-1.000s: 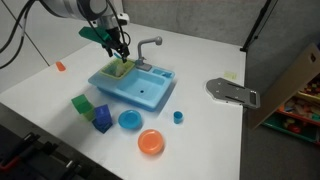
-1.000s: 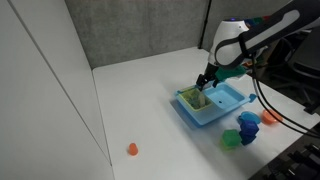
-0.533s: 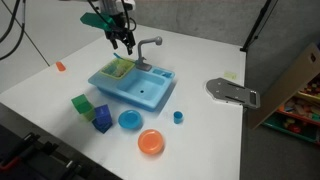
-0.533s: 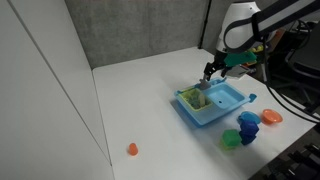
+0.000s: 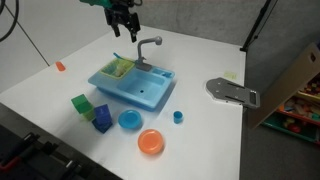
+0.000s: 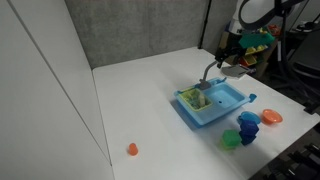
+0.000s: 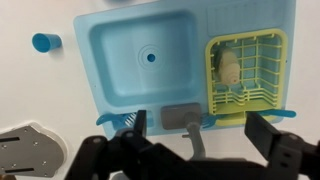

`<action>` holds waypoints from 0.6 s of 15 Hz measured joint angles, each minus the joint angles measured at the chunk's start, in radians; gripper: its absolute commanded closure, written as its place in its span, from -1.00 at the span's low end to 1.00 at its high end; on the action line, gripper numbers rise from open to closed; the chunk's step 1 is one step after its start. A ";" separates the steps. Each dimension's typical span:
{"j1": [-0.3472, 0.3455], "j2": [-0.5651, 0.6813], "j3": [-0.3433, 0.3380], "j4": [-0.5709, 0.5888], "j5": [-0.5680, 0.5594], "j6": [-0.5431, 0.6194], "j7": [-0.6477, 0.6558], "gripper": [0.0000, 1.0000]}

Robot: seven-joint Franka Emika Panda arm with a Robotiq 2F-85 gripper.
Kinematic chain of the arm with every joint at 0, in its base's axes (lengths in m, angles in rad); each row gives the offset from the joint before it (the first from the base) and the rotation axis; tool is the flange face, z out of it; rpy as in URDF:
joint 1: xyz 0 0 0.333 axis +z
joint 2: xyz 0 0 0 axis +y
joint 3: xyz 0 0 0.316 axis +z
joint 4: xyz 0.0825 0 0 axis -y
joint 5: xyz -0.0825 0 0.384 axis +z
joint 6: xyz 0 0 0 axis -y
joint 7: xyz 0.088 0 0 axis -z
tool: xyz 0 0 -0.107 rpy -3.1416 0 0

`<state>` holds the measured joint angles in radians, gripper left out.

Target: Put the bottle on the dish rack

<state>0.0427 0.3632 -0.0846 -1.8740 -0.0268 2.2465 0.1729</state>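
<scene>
The pale cream bottle [image 7: 227, 68] lies inside the yellow-green dish rack [image 7: 275, 70], the side part of the light-blue toy sink [image 7: 110, 60]. The rack also shows in both exterior views [image 5: 118, 68] [image 6: 192, 97]; the bottle can be made out in the second. My gripper [image 7: 196, 130] is open and empty, high above the sink's grey faucet [image 7: 190, 125], with its two fingers either side of the faucet in the wrist view. In both exterior views the gripper [image 5: 124, 27] [image 6: 228, 52] hangs well above the sink.
In front of the sink lie a green block [image 5: 81, 103], a blue block [image 5: 102, 118], a blue plate [image 5: 130, 120], an orange plate [image 5: 151, 142] and a small blue cup [image 5: 178, 116]. A grey metal fixture [image 5: 232, 92] and a small orange object [image 5: 60, 66] lie on the white table.
The gripper has risen from right over the dish rack to high above the sink and drifted toward the faucet. The bottle stays in the rack.
</scene>
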 measured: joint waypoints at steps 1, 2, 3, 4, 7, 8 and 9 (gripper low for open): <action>-0.005 -0.020 0.000 -0.002 0.000 -0.017 -0.010 -1.00; -0.010 -0.041 0.001 -0.003 0.000 -0.035 -0.023 -1.00; -0.014 -0.063 0.002 -0.004 0.000 -0.055 -0.033 -1.00; -0.018 -0.084 0.002 -0.005 0.000 -0.076 -0.044 -1.00; -0.029 -0.150 0.004 -0.009 0.000 -0.142 -0.074 -1.00; -0.031 -0.173 0.005 -0.010 0.000 -0.162 -0.082 -1.00; -0.034 -0.195 0.005 -0.011 0.001 -0.184 -0.091 -1.00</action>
<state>0.0082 0.1683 -0.0792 -1.8849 -0.0261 2.0627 0.0821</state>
